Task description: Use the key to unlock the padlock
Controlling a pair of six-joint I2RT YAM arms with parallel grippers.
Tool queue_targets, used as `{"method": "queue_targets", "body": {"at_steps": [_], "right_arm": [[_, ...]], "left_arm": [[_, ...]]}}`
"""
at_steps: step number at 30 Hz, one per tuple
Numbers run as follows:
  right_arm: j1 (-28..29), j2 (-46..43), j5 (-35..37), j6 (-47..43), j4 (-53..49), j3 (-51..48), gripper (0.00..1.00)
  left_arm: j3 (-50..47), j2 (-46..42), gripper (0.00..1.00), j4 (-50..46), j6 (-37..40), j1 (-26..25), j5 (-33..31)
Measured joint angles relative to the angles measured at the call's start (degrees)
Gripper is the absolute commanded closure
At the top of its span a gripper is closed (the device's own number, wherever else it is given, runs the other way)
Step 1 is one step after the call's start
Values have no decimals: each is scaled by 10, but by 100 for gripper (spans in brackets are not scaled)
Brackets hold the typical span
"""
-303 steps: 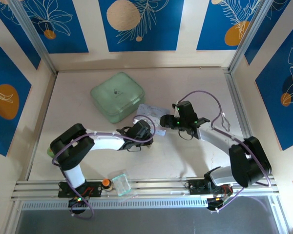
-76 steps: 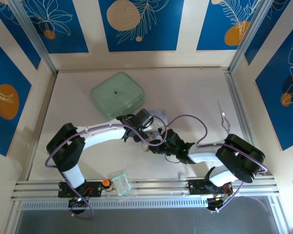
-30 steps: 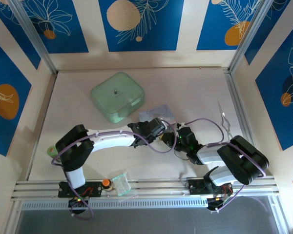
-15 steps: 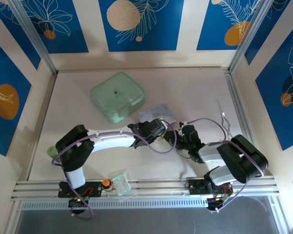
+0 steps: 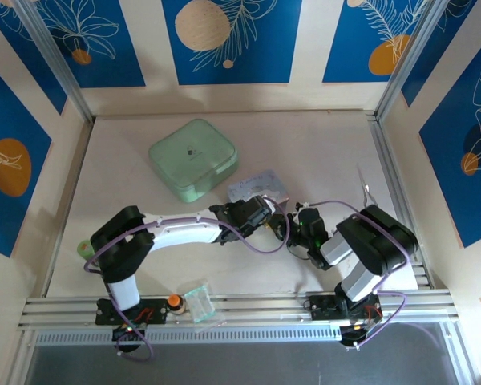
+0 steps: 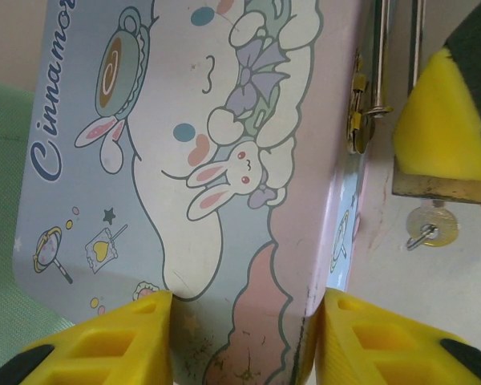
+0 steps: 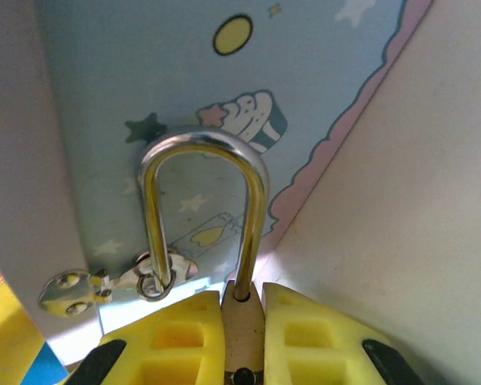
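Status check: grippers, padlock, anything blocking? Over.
Right gripper shut on padlock body. Shackle through hasp ring on tin. Left gripper straddles tin, grip unclear. Tin wall tight behind shackle.

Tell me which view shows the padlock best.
Right wrist: the padlock is close up, body pinched in the right end effector, shackle through the ring on the tin. Left wrist catches the shackle's legs; from the top it is too small to tell.
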Motion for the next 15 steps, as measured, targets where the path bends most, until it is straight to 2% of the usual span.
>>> {"method": "queue_targets", "body": {"at_steps": [10,15], "right_arm": [[-25,75,12,43,108,-3,100],[-28,78,4,44,109,-3,100]], "left_arm": [[-2,0,62,5,0,-4,-7],[-3,0,59,6,-2,-5,-13]]}}
